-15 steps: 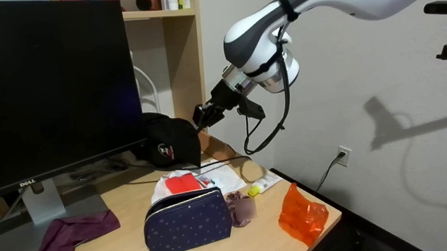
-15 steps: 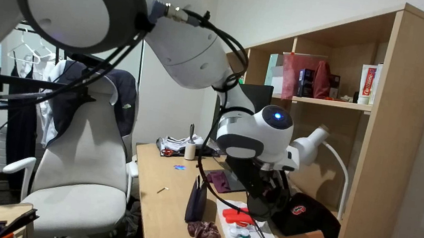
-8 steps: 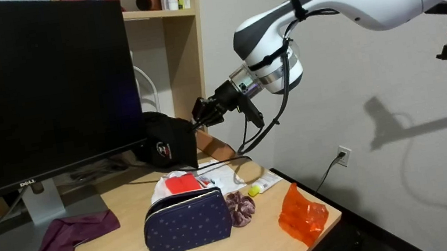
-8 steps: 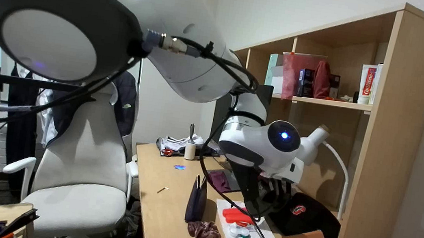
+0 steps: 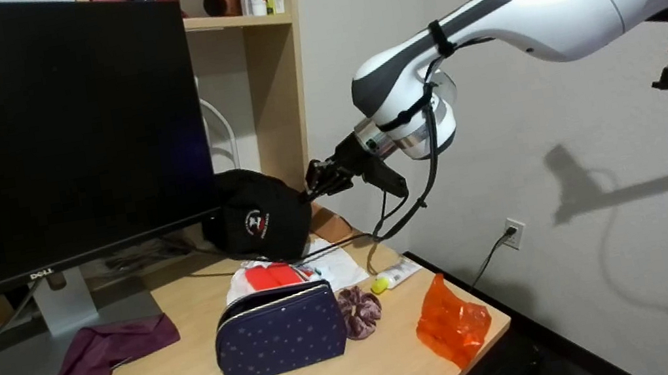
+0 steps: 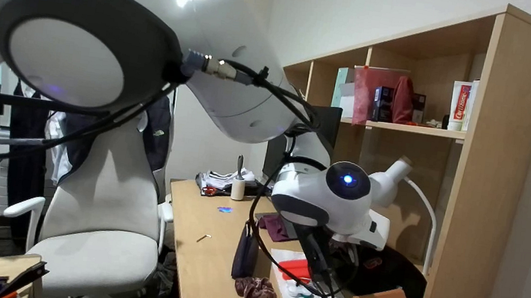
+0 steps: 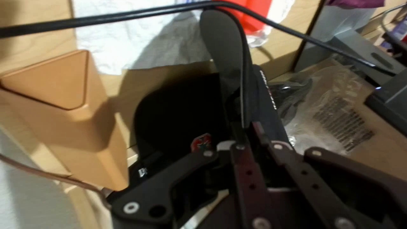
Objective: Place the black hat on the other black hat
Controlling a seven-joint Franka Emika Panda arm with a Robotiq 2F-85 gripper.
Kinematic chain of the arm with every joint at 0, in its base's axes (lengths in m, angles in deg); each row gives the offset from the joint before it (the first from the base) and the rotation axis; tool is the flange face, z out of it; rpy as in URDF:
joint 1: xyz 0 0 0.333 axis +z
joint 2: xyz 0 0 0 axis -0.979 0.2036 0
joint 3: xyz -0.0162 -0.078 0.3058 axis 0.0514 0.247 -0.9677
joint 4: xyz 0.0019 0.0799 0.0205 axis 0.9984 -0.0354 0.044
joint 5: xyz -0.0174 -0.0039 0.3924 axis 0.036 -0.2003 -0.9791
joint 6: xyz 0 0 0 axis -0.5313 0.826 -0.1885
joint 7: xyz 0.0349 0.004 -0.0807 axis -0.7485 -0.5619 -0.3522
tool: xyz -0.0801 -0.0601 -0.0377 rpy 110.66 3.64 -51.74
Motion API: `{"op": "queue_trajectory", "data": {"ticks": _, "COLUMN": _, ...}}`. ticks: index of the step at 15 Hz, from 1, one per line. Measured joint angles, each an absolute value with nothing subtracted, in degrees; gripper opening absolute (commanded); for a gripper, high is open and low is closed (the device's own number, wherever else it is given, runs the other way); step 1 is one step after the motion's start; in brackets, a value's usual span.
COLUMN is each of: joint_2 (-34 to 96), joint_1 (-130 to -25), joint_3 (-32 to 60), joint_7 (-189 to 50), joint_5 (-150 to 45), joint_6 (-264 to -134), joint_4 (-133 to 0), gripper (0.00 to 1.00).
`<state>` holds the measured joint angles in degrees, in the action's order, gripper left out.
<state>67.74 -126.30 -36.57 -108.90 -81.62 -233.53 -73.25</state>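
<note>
The claw (image 7: pixel 248 127) pinches one black hat (image 5: pixel 277 226) by its brim, and the hat hangs tilted; the other black hat (image 7: pixel 178 111) lies beyond it in the wrist view, beside the tan triangular case (image 7: pixel 60 117); whether the hats touch cannot be told. Released at this slant, the held one may slide off instead of nesting; the cable (image 7: pixel 95 20) near its brim could snag it
</note>
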Motion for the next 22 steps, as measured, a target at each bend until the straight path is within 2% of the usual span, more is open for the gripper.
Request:
{"op": "queue_trajectory", "data": {"ticks": 3, "joint_2": 66.0, "joint_1": -122.8, "joint_3": -30.6, "joint_7": -101.5, "joint_5": -78.5, "joint_6": -239.1, "joint_4": -73.3, "gripper": 0.09}}
{"op": "queue_trajectory", "data": {"ticks": 4, "joint_2": 65.2, "joint_1": -121.3, "joint_3": -28.3, "joint_7": -98.5, "joint_5": -77.5, "joint_6": -240.3, "joint_4": -73.3, "gripper": 0.34}}
{"op": "queue_trajectory", "data": {"ticks": 6, "joint_2": 63.7, "joint_1": -118.0, "joint_3": -23.4, "joint_7": -93.0, "joint_5": -76.1, "joint_6": -241.2, "joint_4": -73.3, "gripper": 0.40}}
{"op": "queue_trajectory", "data": {"ticks": 9, "joint_2": 61.7, "joint_1": -112.2, "joint_3": -16.2, "joint_7": -87.5, "joint_5": -75.0, "joint_6": -241.8, "joint_4": -73.4, "gripper": 0.59}}
{"op": "queue_trajectory", "data": {"ticks": 15, "joint_2": 57.3, "joint_1": -108.3, "joint_3": -16.2, "joint_7": -87.1, "joint_5": -74.1, "joint_6": -241.8, "joint_4": -75.9, "gripper": 0.98}}
{"op": "queue_trajectory", "data": {"ticks": 18, "joint_2": 52.0, "joint_1": -109.1, "joint_3": -19.5, "joint_7": -87.3, "joint_5": -73.9, "joint_6": -239.7, "joint_4": -80.0, "gripper": 1.00}}
{"op": "queue_trajectory", "data": {"ticks": 22, "joint_2": 42.0, "joint_1": -116.3, "joint_3": -29.3, "joint_7": -90.8, "joint_5": -76.7, "joint_6": -229.7, "joint_4": -87.6, "gripper": 1.00}}
